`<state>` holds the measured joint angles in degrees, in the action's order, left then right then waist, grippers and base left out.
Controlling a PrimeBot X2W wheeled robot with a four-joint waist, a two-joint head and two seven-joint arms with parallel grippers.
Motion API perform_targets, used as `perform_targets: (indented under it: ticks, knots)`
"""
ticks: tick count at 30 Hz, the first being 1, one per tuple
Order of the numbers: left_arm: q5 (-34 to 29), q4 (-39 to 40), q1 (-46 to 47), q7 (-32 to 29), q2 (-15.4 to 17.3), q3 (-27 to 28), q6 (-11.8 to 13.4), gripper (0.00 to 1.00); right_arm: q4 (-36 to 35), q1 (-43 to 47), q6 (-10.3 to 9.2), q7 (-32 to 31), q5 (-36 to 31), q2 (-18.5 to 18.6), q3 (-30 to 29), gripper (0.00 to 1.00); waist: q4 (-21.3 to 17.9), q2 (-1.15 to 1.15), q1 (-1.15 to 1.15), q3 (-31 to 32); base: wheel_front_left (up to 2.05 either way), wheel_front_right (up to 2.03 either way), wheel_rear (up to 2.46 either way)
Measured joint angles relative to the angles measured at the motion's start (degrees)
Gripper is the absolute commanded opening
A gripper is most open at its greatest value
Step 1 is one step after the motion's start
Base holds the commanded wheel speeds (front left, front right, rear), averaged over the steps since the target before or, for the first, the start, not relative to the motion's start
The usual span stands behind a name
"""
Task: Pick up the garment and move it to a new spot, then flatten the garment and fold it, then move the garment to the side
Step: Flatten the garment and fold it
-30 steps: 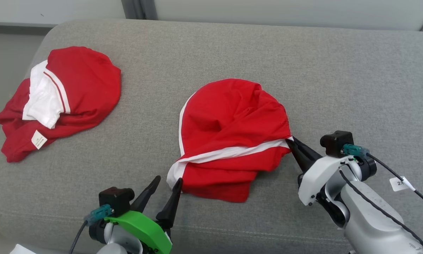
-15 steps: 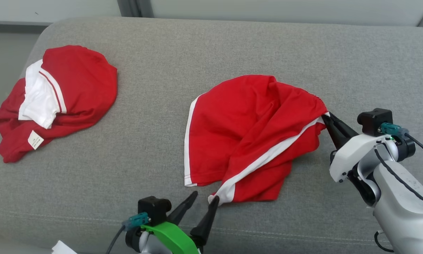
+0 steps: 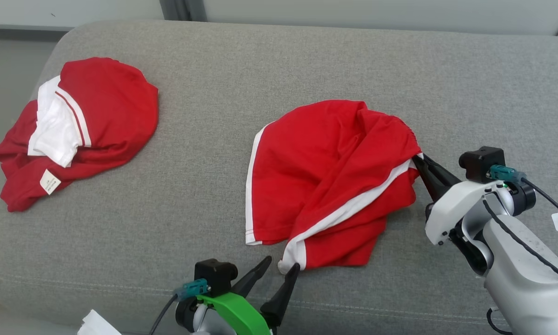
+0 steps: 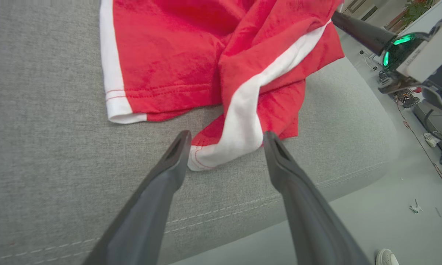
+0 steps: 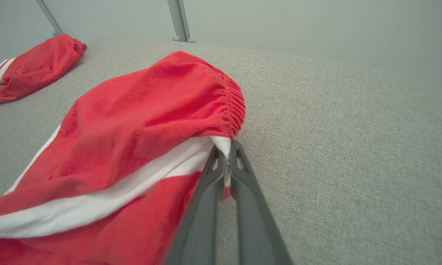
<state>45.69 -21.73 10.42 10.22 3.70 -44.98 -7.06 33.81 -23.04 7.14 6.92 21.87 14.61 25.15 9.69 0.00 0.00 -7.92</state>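
Red shorts point(image 3: 325, 177) | right pincer point(image 3: 416, 158) clamps waistband corner | left pincer point(image 3: 282, 263) spread astride hem | I fear pulling slips that thin pinch

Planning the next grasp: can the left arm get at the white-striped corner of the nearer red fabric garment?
Probably yes: that white-striped corner lies between the fingers of the open left gripper, nothing blocking.

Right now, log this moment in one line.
right claw: shut on shorts at waistband | left claw: open around hem corner | shorts: crumpled on cushion
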Motion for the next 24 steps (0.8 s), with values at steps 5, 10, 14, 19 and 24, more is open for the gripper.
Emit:
perform_targets:
  ticks: [5,10,14,19,24]
  knots:
    - [1.1,-0.3,1.6,0.4,-0.1,-2.4,0.0,1.00,0.0,-0.1,0.00,0.0,0.4,0.4,0.1,0.00,0.0,0.00,0.00,-0.3,0.00,0.00,0.00]
    - [2.9,-1.6,1.8,0.5,-0.4,-4.4,0.0,1.00,0.0,-0.5,0.00,-0.2,0.5,0.4,0.3,0.00,-0.3,0.00,0.00,-0.5,0.00,0.00,0.00]
    - [3.5,-2.6,2.7,1.0,-0.4,-5.3,0.0,1.00,0.0,-0.8,0.00,-0.2,0.5,0.5,0.6,0.00,-0.6,0.00,0.00,-0.5,0.00,0.00,0.00]
    - [3.9,-4.4,3.8,1.6,-0.5,-5.5,0.0,1.00,0.0,-1.1,0.00,-0.2,1.1,0.6,0.9,0.00,-0.8,0.00,0.00,-0.6,0.00,0.00,0.00]
    - [4.0,-5.9,4.9,2.1,-0.5,-6.8,0.0,1.00,-0.1,-1.1,0.00,-0.2,1.4,0.6,1.1,0.00,-1.0,0.00,0.00,-0.8,0.00,0.00,0.00]
